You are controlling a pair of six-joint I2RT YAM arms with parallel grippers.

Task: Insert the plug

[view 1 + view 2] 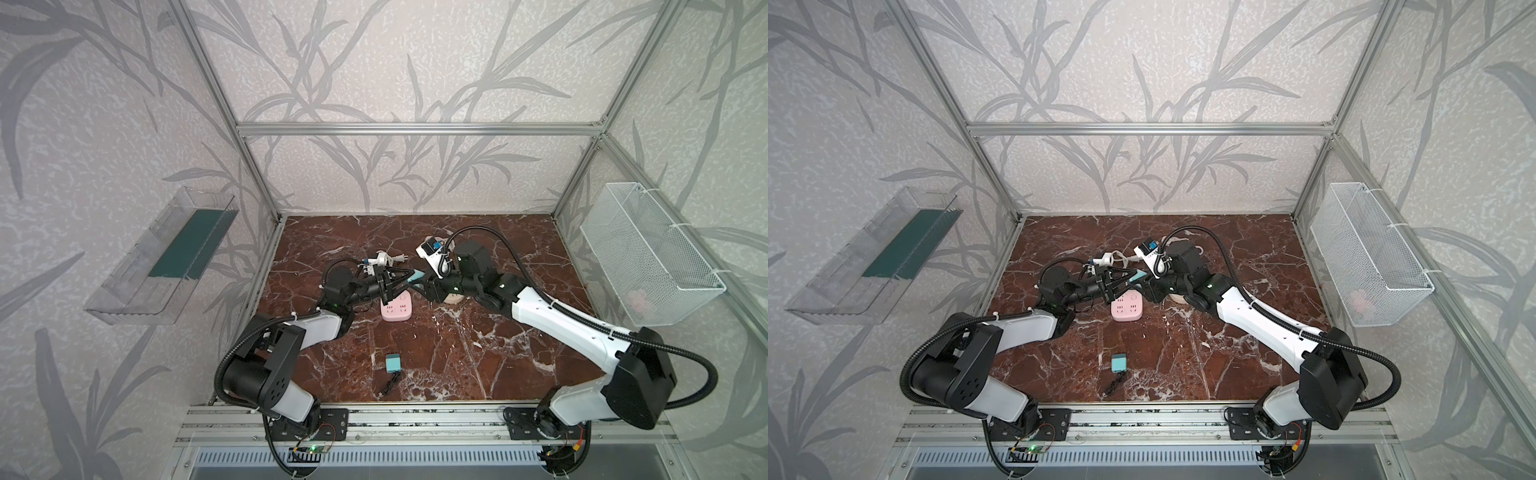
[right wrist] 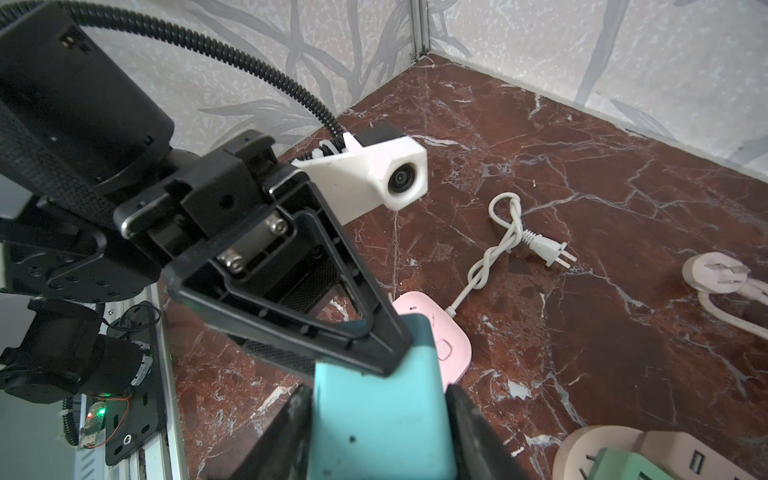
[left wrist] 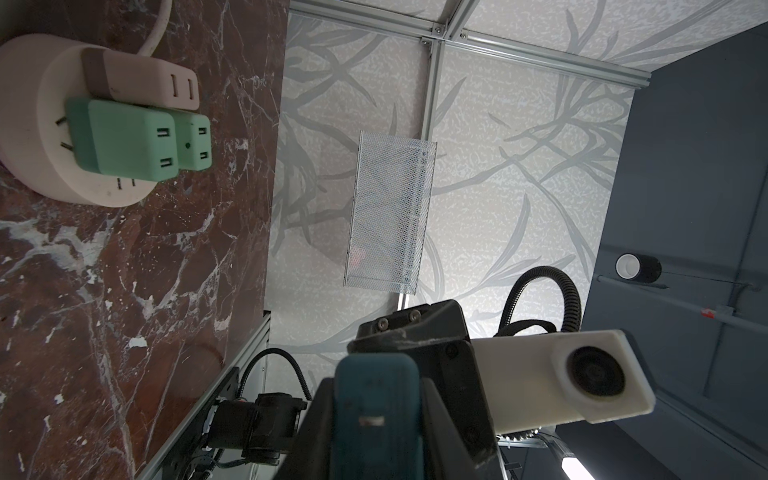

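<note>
White shells over black joints on the left arm and right arm; ribbed black hoses, white camera housings, silver-screwed black left gripper.

In a top view the red-brown marble tabletop carries a pink power strip at centre, a white corded plug just above it, and a teal adapter lower centre.

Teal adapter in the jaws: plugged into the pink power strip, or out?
Out. Both arms' jaws clamp the teal adapter, and the sockets on the pink power strip show empty.
</note>
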